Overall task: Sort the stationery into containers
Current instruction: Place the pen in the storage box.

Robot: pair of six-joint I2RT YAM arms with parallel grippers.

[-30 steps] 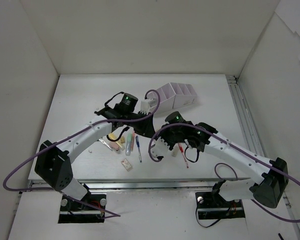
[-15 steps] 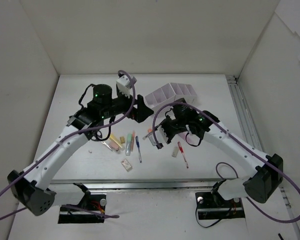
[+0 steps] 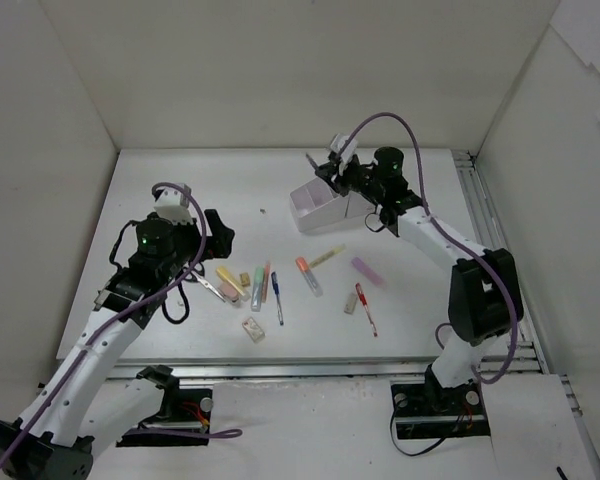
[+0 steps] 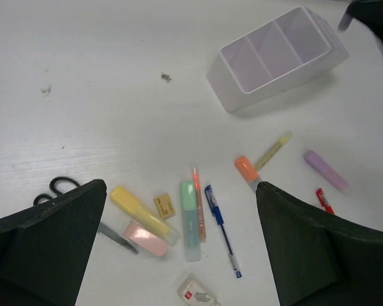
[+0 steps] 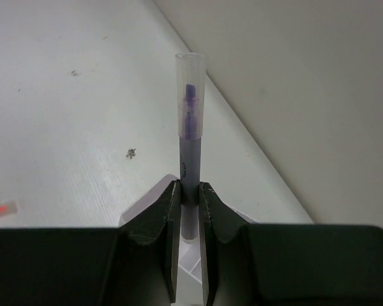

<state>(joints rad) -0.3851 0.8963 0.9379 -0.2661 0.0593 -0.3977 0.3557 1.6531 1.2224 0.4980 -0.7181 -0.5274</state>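
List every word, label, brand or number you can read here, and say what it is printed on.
No text is readable.
On the white eraser: red and grey print, too blurred to read.
On the tan eraser: faint marks, too small to read.
On the organizer and the capped pen: nothing legible.

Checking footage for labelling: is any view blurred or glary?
Top external: evenly lit, no glare. Left wrist: blue pen crisp, the pincer fingers dark and blurred at the corners. Right wrist: the held pen clear against a bright, plain wall.
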